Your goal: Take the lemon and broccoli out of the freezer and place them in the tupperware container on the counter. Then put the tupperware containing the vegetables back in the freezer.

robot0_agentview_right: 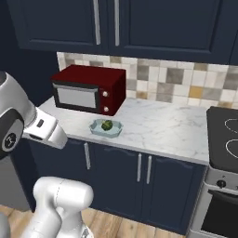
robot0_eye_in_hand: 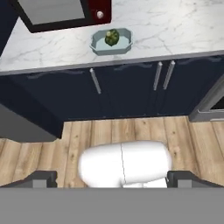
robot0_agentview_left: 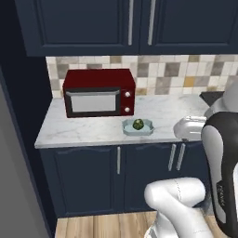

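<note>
Broccoli [robot0_agentview_left: 138, 123] sits inside tupperware container [robot0_agentview_left: 148, 127] on counter [robot0_agentview_left: 83, 130], before red microwave [robot0_agentview_left: 99, 92]; gripper [robot0_eye_in_hand: 112, 180] jaws wide apart, empty.

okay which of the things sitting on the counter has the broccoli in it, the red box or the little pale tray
The shallow pale blue-grey tupperware container holds the dark green broccoli. It sits open near the marbled counter's front edge; the red microwave behind it is shut.
</note>
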Motion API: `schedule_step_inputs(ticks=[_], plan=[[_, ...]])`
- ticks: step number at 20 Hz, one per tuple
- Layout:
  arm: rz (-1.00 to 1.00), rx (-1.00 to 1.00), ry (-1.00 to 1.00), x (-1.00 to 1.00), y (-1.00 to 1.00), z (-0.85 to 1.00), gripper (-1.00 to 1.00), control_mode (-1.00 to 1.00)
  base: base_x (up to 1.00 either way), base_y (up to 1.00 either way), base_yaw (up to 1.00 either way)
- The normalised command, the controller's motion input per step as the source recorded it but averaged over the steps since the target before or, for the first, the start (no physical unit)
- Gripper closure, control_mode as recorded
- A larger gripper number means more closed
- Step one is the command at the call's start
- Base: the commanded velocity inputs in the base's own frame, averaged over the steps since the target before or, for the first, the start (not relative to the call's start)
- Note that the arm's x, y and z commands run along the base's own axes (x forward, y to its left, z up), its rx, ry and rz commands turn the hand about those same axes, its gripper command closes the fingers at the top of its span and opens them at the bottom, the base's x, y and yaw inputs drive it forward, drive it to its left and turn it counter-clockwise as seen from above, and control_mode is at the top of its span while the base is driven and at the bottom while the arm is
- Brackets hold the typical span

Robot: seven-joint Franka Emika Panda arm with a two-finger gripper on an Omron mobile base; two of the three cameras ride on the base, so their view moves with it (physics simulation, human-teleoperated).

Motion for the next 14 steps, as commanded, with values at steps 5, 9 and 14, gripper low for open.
schedule_step_inputs(ticks=[5, 9, 14], plan=[[0.00, 0.00, 0.00, 0.00, 0.00, 0.00, -1.00, 1.00, -0.83, 0.96, 0.00], [0.00, 0.00, 0.00, 0.00, 0.00, 0.00, -1.00, 1.00, -0.26, 1.00, -0.02], [0.00, 0.00, 0.00, 0.00, 0.00, 0.00, -1.00, 1.00, 0.07, 1.00, -0.05]])
